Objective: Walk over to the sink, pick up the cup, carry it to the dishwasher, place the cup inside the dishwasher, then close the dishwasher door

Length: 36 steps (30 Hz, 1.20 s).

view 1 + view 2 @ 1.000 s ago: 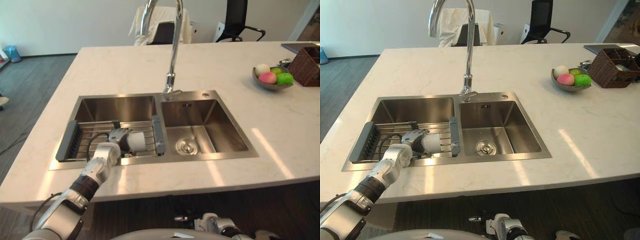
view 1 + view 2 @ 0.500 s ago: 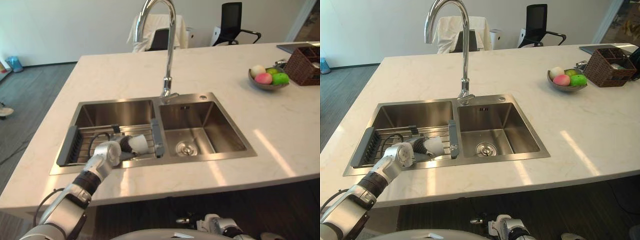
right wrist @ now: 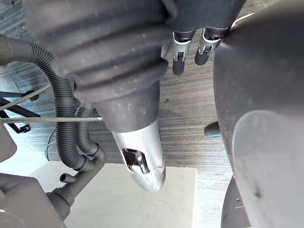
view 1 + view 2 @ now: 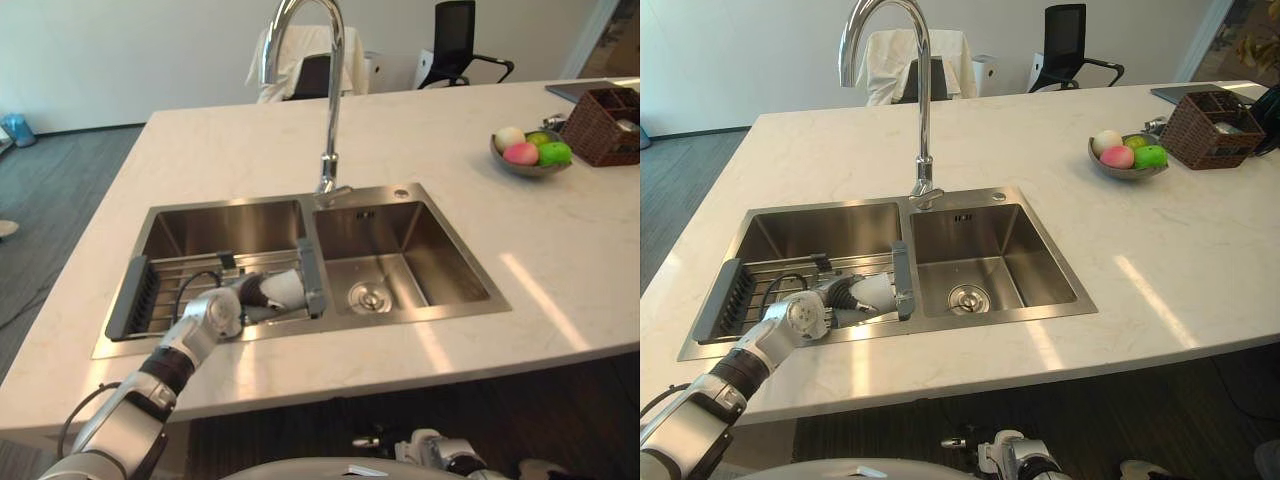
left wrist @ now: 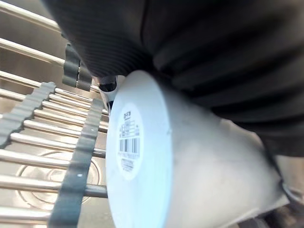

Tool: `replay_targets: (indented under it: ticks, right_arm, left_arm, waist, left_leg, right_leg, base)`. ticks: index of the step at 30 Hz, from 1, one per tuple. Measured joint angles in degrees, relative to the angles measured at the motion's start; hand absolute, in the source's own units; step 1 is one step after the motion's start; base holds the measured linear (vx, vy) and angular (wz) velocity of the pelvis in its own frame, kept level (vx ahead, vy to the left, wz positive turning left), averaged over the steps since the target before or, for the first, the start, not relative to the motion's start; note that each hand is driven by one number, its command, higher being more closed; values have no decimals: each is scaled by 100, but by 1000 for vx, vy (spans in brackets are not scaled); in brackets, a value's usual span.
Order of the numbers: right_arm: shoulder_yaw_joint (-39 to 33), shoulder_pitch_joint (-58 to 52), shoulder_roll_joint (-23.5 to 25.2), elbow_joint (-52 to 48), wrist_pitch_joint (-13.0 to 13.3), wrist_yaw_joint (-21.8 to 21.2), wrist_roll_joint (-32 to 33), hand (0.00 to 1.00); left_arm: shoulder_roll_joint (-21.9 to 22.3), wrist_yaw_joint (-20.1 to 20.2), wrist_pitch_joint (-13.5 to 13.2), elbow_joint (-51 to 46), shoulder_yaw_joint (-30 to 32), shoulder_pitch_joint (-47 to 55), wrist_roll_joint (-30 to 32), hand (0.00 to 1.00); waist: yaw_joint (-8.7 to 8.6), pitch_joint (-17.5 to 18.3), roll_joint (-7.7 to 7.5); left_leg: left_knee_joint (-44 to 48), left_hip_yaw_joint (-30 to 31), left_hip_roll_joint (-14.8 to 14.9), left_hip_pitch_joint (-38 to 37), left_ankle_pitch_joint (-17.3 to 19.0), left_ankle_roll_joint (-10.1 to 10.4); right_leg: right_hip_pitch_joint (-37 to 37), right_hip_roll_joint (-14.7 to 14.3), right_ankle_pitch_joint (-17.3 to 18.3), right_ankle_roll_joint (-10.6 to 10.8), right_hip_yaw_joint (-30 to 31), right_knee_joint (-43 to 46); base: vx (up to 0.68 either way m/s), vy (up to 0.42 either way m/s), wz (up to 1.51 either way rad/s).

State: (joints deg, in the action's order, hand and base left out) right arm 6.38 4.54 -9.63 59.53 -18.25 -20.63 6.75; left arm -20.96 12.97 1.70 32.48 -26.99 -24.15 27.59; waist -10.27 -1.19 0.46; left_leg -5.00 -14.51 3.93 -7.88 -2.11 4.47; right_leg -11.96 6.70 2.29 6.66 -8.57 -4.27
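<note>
The left robot hand (image 4: 228,303) was clamped on the cup (image 4: 285,289), which lay on its side on the rack (image 4: 133,298) in the sink (image 4: 450,262). The grip looked shallow, near the base, so the smooth cup could slip and drop on lifting. It might also catch the end bar (image 4: 314,283), just beside it, or the sink edge. The right robot hand (image 3: 178,59) hung low; its state I could not tell
</note>
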Motion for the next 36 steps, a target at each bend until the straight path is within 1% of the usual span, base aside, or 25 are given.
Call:
replay_targets:
  ticks: [1,3,4,6,9,10,12,14,16,17,18,19,20,21,22,24,25,27,28,29,30,32,33,34,36]
  right_arm:
    - [2,-4,0,2,21,0,-1,0]
    - [-2,-46,-10,-2,117,7,0,0]
    - [-2,-46,-11,-1,124,8,0,0]
    - [-35,-96,-8,-5,216,9,5,0]
    - [-57,-96,4,-7,231,20,7,0]
    - [-100,-99,8,-7,234,49,10,0]
    - [-99,-108,45,-5,232,88,11,0]
    - [-99,-109,77,-11,234,116,14,0]
    - [-100,-116,75,-13,236,124,19,0]
    - [-103,-127,70,-15,242,131,20,0]
    - [-114,-155,69,-23,275,172,19,0]
    - [-129,-185,71,-23,292,225,15,0]
    - [-230,-244,71,-24,300,320,27,0]
    - [-270,-269,66,-13,294,445,93,0]
    - [-285,-283,67,-12,284,499,148,0]
    - [-433,-351,76,-32,284,606,315,0]
    - [-464,-381,78,-33,279,616,335,0]
    - [-553,-447,70,-40,283,680,533,0]
    - [-689,-475,69,-63,292,711,545,0]
    - [-726,-484,69,-62,298,711,542,0]
    - [-732,-513,69,-65,303,710,527,0]
    - [-778,-637,55,-164,323,707,517,0]
    - [-791,-690,55,-236,340,703,517,0]
    - [-887,-774,60,-246,403,697,516,0]
    - [-893,-846,62,-249,460,692,509,0]
  left_arm:
    - [-20,-40,-6,-22,0,33,-158,100]
    - [-44,-172,-25,-90,75,176,-807,100]
    - [-42,-209,-26,-135,122,227,-925,100]
    - [-36,-446,-62,-370,238,430,-1245,100]
    - [-6,-670,-131,-596,360,561,-1410,100]
    - [50,-860,-215,-707,476,599,-1508,100]
    - [91,-982,-303,-765,601,599,-1519,100]
    - [87,-1161,-329,-870,778,598,-1702,100]
    - [90,-1341,-418,-996,1045,598,-2019,100]
    - [92,-1426,-435,-1133,1244,597,-2285,100]
    - [99,-1424,-511,-1285,1430,598,-2748,100]
    - [114,-1423,-532,-1388,1515,600,-2964,100]
    - [192,-1452,-566,-1721,1724,626,-3339,100]
    - [254,-1543,-639,-2309,1969,767,-3671,100]
    - [293,-1597,-732,-2616,2096,859,-3860,100]
    - [499,-1830,-1162,-3635,2496,1119,-4279,100]
    - [538,-1890,-1299,-3790,2528,1148,-4332,100]
    - [780,-2052,-1708,-4254,2695,1252,-4329,100]
    - [891,-2288,-1997,-4468,2727,1325,-4091,100]
    - [914,-2393,-2089,-4541,2731,1359,-3916,100]
    - [941,-2606,-2225,-4616,2741,1434,-3555,100]
    - [1006,-2870,-2308,-4756,2796,1562,-3057,100]
    - [1033,-2926,-2334,-4779,2830,1586,-2932,100]
    - [1049,-3033,-2342,-4777,2888,1607,-2716,100]
    - [1045,-3154,-2339,-4779,2933,1614,-2543,100]
  waist:
    - [-4,-5,0]
    - [7,-18,21]
    - [8,-22,25]
    - [48,-36,9]
    - [82,-63,-5]
    - [91,-89,-40]
    - [109,-129,-101]
    - [115,-169,-161]
    - [120,-176,-177]
    - [124,-175,-174]
    - [144,-178,-171]
    - [173,-178,-171]
    - [246,-178,-171]
    - [275,-179,-170]
    - [278,-179,-170]
    - [354,-181,-166]
    - [386,-182,-165]
    - [442,-193,-102]
    - [528,-189,-78]
    - [557,-192,-72]
    - [562,-196,-53]
    - [590,-177,-28]
    - [600,-172,-20]
    - [613,-157,-9]
    - [639,-105,-13]
  left_leg:
    - [0,0,0,0,1,-2]
    - [0,6,-1,-2,2,-5]
    - [0,8,-2,-2,2,-5]
    - [0,22,-1,3,2,-6]
    - [0,52,-8,32,0,-10]
    - [0,108,-18,80,-5,-16]
    - [0,122,-22,88,-5,-17]
    - [0,122,-24,97,0,-14]
    - [1,120,-27,133,7,-16]
    - [1,122,-29,174,6,-16]
    - [2,124,-29,198,4,-16]
    - [2,123,-29,199,3,-16]
    - [4,120,-29,197,-5,-10]
    - [7,123,-27,197,-15,-2]
    - [7,125,-26,195,-26,6]
    - [6,131,-16,168,-111,56]
    - [5,136,-11,164,-128,65]
    - [2,204,66,223,-139,62]
    - [1,205,83,298,-148,44]
    - [0,207,94,327,-162,20]
    - [-1,221,114,359,-193,-4]
    - [-1,233,127,388,-220,-20]
    - [-2,234,130,393,-232,-27]
    - [-2,261,132,398,-241,-14]
    - [-2,322,139,451,-261,-16]
  right_leg:
    - [0,1,0,0,0,1]
    - [0,5,1,1,-6,8]
    - [0,6,2,1,-8,9]
    - [0,6,9,1,-23,12]
    - [5,15,22,8,-73,17]
    - [14,21,26,11,-134,15]
    - [11,23,33,12,-149,12]
    - [17,23,39,10,-149,7]
    - [56,25,42,11,-153,5]
    - [92,26,43,12,-161,5]
    - [106,25,43,12,-166,4]
    - [94,25,43,12,-172,6]
    - [89,25,43,12,-192,14]
    - [87,23,43,12,-252,28]
    - [85,22,43,11,-291,40]
    - [88,18,58,-15,-389,159]
    - [87,14,65,-28,-429,186]
    - [190,-9,133,-138,-446,374]
    - [282,-36,169,-171,-442,431]
    - [315,-47,173,-167,-438,437]
    - [369,-65,172,-168,-446,481]
    - [412,-77,200,-213,-446,490]
    - [417,-79,190,-213,-447,477]
    - [415,-79,178,-212,-463,463]
    - [429,-81,130,-204,-483,418]
  base:
    - [-31,-18,0]
    - [-15,-9,0]
    - [-32,-22,2]
    - [0,0,0]
    - [-2,-3,10]
    - [-1,-10,16]
    - [-1,-7,7]
    - [0,0,0]
    - [0,0,0]
    - [0,0,0]
    - [31,-30,1]
    - [39,-35,0]
    - [31,-36,1]
    - [23,-36,2]
    - [-6,-43,6]
    - [-30,-42,8]
    - [-43,-27,15]
    - [-91,-19,18]
    - [-130,-14,8]
    - [-154,-16,6]
    - [-115,-14,6]
    - [-121,-2,3]
    - [-133,11,2]
    - [-98,11,4]
    - [-81,9,8]
